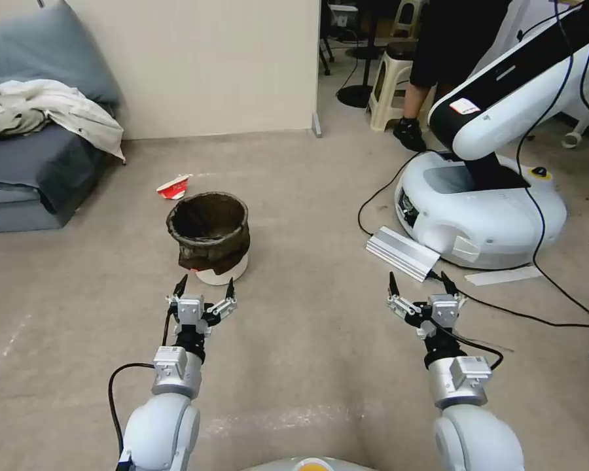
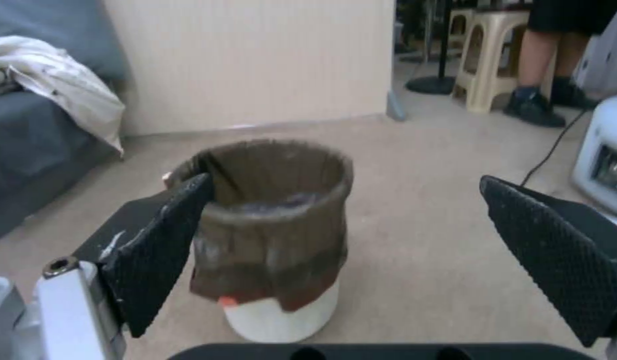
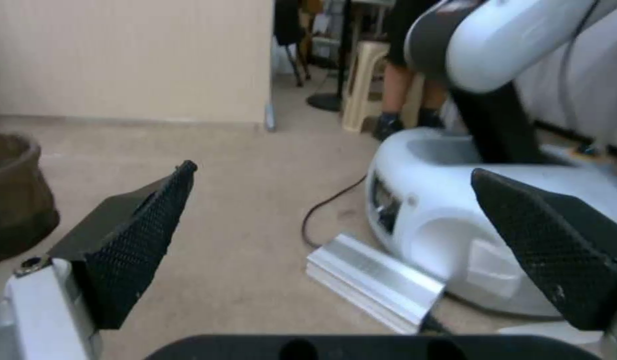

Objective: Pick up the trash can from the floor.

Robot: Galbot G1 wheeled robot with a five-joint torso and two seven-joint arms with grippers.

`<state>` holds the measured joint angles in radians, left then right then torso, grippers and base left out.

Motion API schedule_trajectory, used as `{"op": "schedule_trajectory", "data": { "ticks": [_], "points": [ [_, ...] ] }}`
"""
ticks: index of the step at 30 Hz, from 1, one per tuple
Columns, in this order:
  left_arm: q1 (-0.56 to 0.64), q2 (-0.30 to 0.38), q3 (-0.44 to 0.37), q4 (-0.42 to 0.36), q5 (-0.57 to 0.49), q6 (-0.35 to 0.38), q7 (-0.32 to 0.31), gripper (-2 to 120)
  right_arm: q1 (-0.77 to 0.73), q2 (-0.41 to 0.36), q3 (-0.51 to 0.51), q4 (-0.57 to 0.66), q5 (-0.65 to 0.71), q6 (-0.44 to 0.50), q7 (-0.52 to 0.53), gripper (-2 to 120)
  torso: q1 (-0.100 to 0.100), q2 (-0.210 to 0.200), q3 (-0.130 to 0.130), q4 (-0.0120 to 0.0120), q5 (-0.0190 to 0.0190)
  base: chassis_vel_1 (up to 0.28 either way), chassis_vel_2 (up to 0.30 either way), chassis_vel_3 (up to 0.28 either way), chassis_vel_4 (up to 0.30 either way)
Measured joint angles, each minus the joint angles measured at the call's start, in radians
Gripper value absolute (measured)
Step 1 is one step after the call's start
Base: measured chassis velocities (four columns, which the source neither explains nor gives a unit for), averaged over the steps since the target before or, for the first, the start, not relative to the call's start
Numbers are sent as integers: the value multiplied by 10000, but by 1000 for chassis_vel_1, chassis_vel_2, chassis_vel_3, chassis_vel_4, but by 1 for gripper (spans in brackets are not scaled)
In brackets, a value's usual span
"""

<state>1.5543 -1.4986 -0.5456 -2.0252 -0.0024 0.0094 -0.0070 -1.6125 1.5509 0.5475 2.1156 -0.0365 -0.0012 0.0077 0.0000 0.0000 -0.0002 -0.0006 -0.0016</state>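
Trash can upright on floor, left of centre | left tool agape just below it, not touching | right tool agape, lower right, empty.

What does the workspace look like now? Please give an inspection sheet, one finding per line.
Surface: beige floor, scuffed.
Job's things: trash can upright on the floor, dark liner over its rim, white base showing.
Clutter: crushed red-and-white cup behind the can; silver metal bar.
Grippers: left gripper just short of the can, jaws open; right gripper over bare floor, jaws open.
Cables: black cable beside the white machine.
Surroundings: grey sofa, wall panel.
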Motion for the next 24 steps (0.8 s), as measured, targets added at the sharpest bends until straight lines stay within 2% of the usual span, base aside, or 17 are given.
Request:
{"op": "schedule_trajectory", "data": {
  "ticks": [1,2,3,5,6,8,9,19,24],
  "points": [
    [0,0,0,0,0,0,0,100,0,0,0,0,0,0,0,100,0,0,0,0,0,0,0,0,0],
    [75,41,44,-295,-73,151,-117,100,-55,20,9,-17,-41,-16,0,100,1,-1,3,9,31,0,0,0,0],
    [160,84,148,-758,-181,357,-279,100,-278,213,6,406,-327,-11,45,100,0,0,0,6,9,0,0,0,0],
    [370,187,333,-1694,-406,814,-650,100,-757,578,-21,1232,-902,-6,157,100,1,0,0,2,13,0,0,0,0],
    [370,187,333,-1694,-406,814,-650,100,-757,578,-21,1232,-902,-6,157,100,1,0,0,2,13,0,0,0,0],
    [624,320,577,-2858,-685,1371,-1078,100,-865,682,-10,1367,-1034,-2,177,100,0,0,0,7,18,0,0,0,0],
    [682,351,637,-3122,-749,1504,-1174,100,-913,675,14,1392,-1056,9,160,100,0,0,1,6,18,0,0,0,0],
    [794,452,354,-2937,-712,1562,-1328,100,-879,613,148,1213,-1040,31,35,100,0,0,1,6,16,0,0,0,0],
    [879,371,273,-2524,-543,1211,-1318,100,-810,596,259,1007,-923,149,-94,100,0,0,2,6,16,0,0,0,0]
  ]
}}
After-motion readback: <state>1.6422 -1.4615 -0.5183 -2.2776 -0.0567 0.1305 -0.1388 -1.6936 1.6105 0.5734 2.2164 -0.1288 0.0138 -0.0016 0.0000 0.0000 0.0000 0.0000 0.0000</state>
